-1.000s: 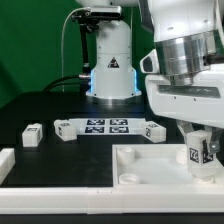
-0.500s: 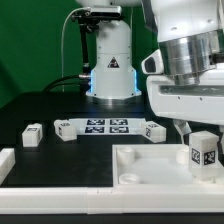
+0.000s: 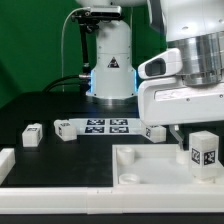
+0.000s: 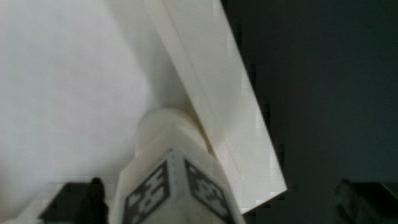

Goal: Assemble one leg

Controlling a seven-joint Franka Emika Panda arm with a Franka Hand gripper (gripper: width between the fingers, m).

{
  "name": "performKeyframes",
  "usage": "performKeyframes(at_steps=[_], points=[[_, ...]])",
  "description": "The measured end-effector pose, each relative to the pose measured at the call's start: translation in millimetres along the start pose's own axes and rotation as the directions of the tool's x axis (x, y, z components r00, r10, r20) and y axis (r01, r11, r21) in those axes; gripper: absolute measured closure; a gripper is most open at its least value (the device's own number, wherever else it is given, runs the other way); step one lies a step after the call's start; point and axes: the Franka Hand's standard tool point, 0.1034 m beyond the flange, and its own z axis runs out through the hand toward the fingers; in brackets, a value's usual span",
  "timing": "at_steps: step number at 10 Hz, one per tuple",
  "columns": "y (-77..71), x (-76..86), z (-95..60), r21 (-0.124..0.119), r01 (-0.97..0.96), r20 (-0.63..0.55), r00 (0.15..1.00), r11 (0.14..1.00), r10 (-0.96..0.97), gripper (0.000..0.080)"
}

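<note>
- The leg (image 3: 204,150) stands upright on the white tray (image 3: 150,152), close to the tray's edge at the exterior view's right. Its black-and-white tag faces the camera.
- In the wrist view the pincer (image 4: 222,205) is spread apart. A dark fingertip (image 4: 75,200) shows on either side of the leg, with a gap between each tip and the block, so it clamps nothing.
- In the exterior view the leg sits at about 5 o'clock from the pincer's big white housing, just beneath it. The fingers are mostly hidden from that side, so how far down they reach beside the leg is hard to say.
- A round socket (image 3: 130,178) in the tray lies at about 8 o'clock from the leg, well apart from it.
- The marker board (image 3: 100,126) lies flat on the dark surface (image 3: 50,150), at about 10 o'clock from the leg and beyond the tray.
- A second small tagged block (image 3: 33,134) rests on the surface at 9 o'clock from the marker board, near its end.
- The arm's base (image 3: 110,60) rises at 12 o'clock from the marker board.
</note>
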Motion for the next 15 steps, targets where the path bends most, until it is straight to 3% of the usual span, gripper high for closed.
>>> performKeyframes(at_steps=[3, 6, 7, 9, 10, 11, 13, 15], points=[[6.9, 5.4, -0.2, -0.021, 0.384, 0.006, 0.923, 0.923, -0.384, 0.0151], [11.2, 7.4, -0.9, -0.030, 0.613, 0.014, 0.790, 0.790, -0.612, 0.0151], [10.8, 7.3, -0.9, -0.029, 0.589, 0.013, 0.808, 0.808, -0.589, 0.0151], [11.1, 7.4, -0.9, -0.029, 0.589, 0.013, 0.808, 0.808, -0.589, 0.0414], [11.3, 7.6, -1.0, -0.030, 0.589, 0.013, 0.808, 0.808, -0.588, 0.0414], [11.2, 7.5, -1.0, -0.029, 0.578, 0.012, 0.816, 0.816, -0.578, 0.0509], [11.4, 7.7, -1.0, -0.030, 0.543, 0.010, 0.840, 0.839, -0.543, 0.0509], [11.8, 8.0, -0.5, -0.040, 0.177, -0.041, 0.983, 0.983, -0.179, 0.0509]])
